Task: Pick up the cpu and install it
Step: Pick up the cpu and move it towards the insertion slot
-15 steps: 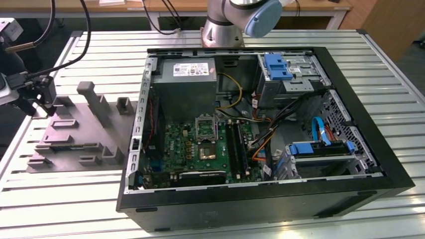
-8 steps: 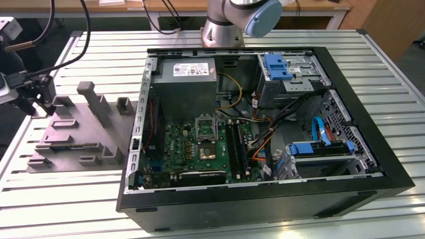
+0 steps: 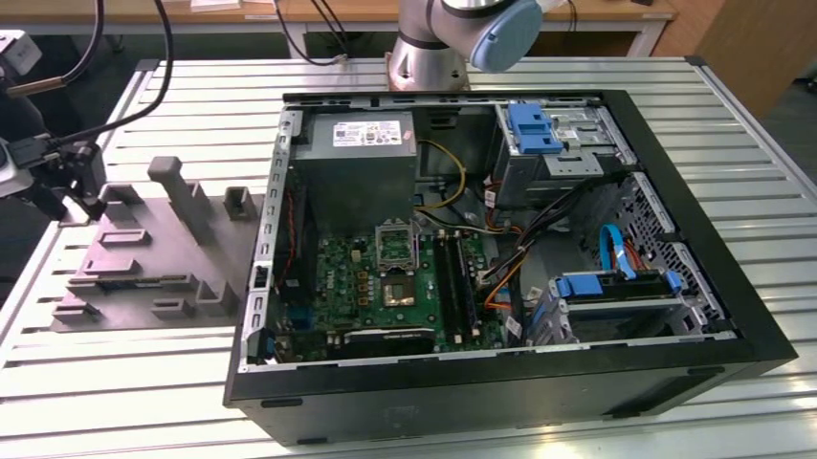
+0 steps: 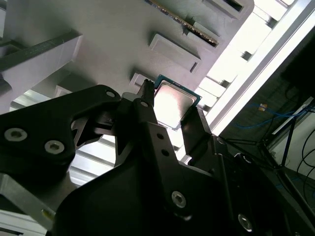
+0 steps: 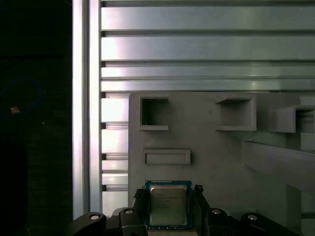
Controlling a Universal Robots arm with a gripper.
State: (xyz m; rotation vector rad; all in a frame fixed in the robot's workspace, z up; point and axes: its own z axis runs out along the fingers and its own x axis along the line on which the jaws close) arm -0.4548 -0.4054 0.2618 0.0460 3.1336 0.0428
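You had the gripper w/ fingers pinched on the cpu at two opposite edges, chip over the grey tray, nr its corner, by the slatted table.

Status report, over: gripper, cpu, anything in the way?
Status: gripper shut on the cpu. Cpu over the grey tray, near its edge. Raised tray blocks stand apart from it.
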